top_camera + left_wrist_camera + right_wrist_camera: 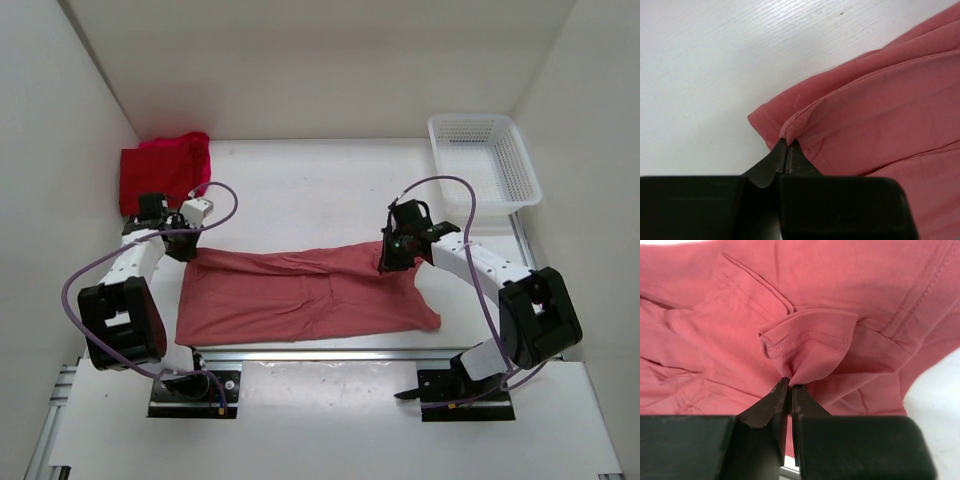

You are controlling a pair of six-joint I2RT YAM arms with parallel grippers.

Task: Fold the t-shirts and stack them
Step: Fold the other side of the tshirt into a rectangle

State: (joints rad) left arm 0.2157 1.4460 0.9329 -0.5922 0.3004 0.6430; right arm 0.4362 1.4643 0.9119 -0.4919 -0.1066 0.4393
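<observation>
A faded salmon pink t-shirt lies spread across the table's near middle, partly folded lengthwise. My left gripper is shut on its far left hem corner. My right gripper is shut on a bunched fold of the same shirt at its far right edge. A dark crimson t-shirt lies folded on a bright pinkish-red t-shirt in the far left corner.
A white plastic mesh basket stands at the far right. White walls close in the table on the left, back and right. A metal rail runs along the near edge by the arm bases.
</observation>
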